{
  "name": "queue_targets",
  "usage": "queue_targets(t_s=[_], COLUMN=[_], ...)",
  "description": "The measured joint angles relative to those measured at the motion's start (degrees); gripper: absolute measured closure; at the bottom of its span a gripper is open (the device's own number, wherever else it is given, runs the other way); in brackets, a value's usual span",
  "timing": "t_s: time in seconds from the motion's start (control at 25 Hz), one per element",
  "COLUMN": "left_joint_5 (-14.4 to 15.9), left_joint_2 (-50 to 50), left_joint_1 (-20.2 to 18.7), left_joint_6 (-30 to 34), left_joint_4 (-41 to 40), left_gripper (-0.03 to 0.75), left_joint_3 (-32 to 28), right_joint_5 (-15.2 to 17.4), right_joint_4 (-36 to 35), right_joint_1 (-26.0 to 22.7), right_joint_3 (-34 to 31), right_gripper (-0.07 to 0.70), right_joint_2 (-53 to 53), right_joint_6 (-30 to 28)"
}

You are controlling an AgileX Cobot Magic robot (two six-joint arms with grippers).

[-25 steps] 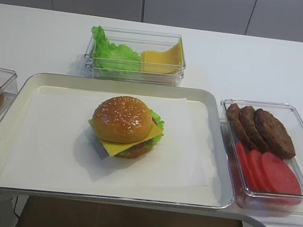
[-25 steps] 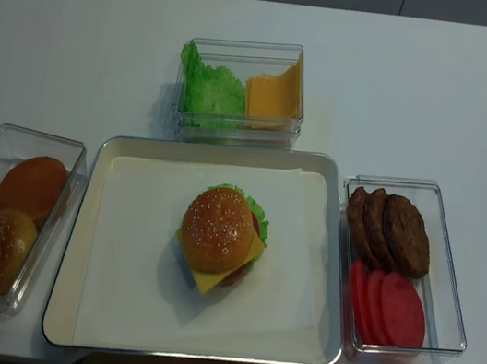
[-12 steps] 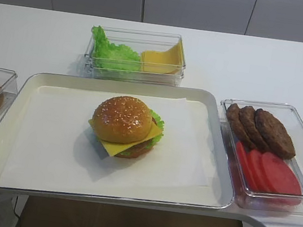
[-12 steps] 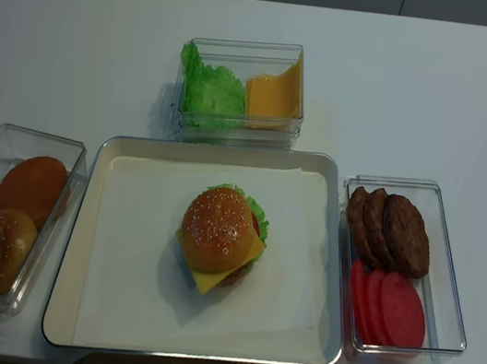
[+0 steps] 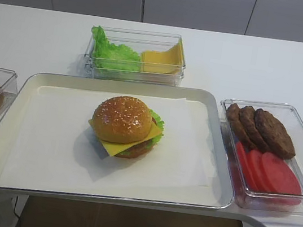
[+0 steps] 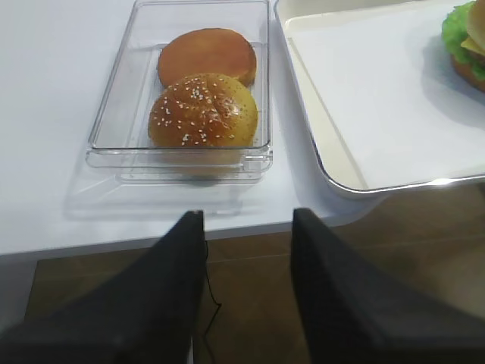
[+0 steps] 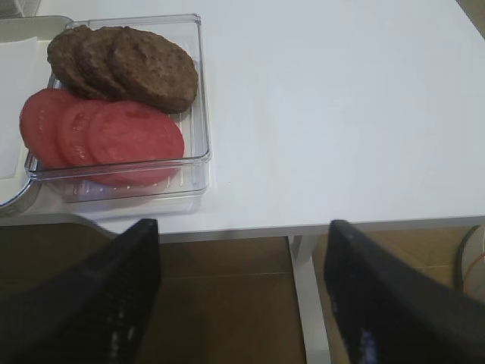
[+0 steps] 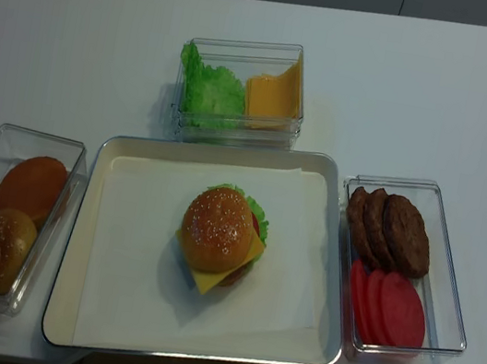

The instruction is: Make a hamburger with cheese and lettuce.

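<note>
The hamburger (image 5: 123,121) (image 8: 217,230) sits in the middle of the paper-lined tray (image 5: 220,129) (image 8: 336,188), topped by a sesame bun. Its yellow cheese (image 5: 113,149) (image 8: 206,280) corner overhangs at the front, and its frilly lettuce (image 5: 157,121) (image 8: 258,209) shows on the right side. The burger's edge shows at the top right of the left wrist view (image 6: 466,42). My left gripper (image 6: 246,227) is open and empty, above table height, just out past the front edge near the bun box. My right gripper (image 7: 241,231) is open and empty, above table height, just out past the front edge near the patty box. Neither gripper shows in the high views.
A clear box with loose lettuce and cheese slices (image 5: 135,57) (image 8: 240,88) stands behind the tray. A box of patties and tomato slices (image 5: 266,148) (image 8: 393,263) (image 7: 114,98) stands right of it. A box with two buns (image 8: 13,218) (image 6: 201,98) stands left.
</note>
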State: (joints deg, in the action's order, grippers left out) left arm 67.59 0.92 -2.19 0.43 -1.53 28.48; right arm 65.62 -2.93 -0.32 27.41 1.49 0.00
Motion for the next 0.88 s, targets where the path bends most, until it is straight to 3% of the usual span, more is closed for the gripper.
queue_targets(t_s=[0.88], left_joint_5=[0.00], left_joint_2=[0.00], left_joint_1=[0.00], left_joint_6=[0.00], left_joint_4=[0.00], left_gripper=[0.427], left_joint_3=[0.00], right_joint_5=[0.00], right_joint_4=[0.00], right_joint_1=[0.00], right_joint_3=[0.00], right_gripper=[0.120], right_joint_2=[0.00], right_joint_6=[0.00])
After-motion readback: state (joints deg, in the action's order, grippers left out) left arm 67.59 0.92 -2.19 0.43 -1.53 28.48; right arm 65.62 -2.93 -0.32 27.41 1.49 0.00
